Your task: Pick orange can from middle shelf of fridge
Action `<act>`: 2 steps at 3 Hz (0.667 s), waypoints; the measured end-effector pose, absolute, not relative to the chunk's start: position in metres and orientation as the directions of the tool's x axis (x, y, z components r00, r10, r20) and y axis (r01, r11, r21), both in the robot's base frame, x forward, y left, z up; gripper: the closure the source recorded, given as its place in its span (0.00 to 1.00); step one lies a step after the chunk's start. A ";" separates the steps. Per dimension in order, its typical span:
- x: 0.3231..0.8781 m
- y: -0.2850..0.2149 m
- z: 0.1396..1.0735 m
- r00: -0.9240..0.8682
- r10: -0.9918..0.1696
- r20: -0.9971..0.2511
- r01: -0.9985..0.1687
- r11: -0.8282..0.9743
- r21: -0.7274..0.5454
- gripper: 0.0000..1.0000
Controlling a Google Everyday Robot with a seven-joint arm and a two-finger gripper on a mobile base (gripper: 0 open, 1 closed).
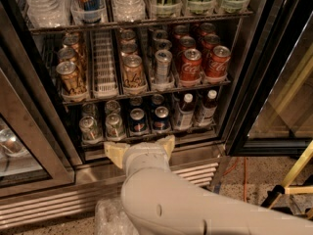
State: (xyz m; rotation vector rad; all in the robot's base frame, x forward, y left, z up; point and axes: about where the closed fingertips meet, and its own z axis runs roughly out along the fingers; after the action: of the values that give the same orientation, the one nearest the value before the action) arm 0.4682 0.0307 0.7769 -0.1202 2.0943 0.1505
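Note:
The fridge [238, 97] stands open in front of me. Its middle shelf [146, 93] holds rows of cans in white lanes. Brownish-orange cans stand at the front of the left lane [71, 77] and of the third lane [133, 71], with more behind them. A silver-grey can [163, 65] and red Coca-Cola cans [190, 65] stand to their right. My gripper [141, 150] is low, in front of the bottom shelf and below the third-lane orange can. Its cream fingers [113, 154] are spread wide and hold nothing.
One white lane [104, 65] between the orange cans has no cans. The bottom shelf holds small cans [115, 125] and bottles [183, 110]. The top shelf holds water bottles [126, 1]. A louvred grille [49, 209] runs along the base. Yellow bars [293, 180] stand at the right.

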 end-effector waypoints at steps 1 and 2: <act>0.498 0.031 0.763 -0.517 -0.039 -0.855 -0.112 0.993 0.023 0.00; 0.499 0.032 0.763 -0.517 -0.039 -0.855 -0.112 0.994 0.022 0.00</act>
State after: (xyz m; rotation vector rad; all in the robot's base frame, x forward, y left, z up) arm 0.4985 0.0318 0.7631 -0.1054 2.1141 0.0896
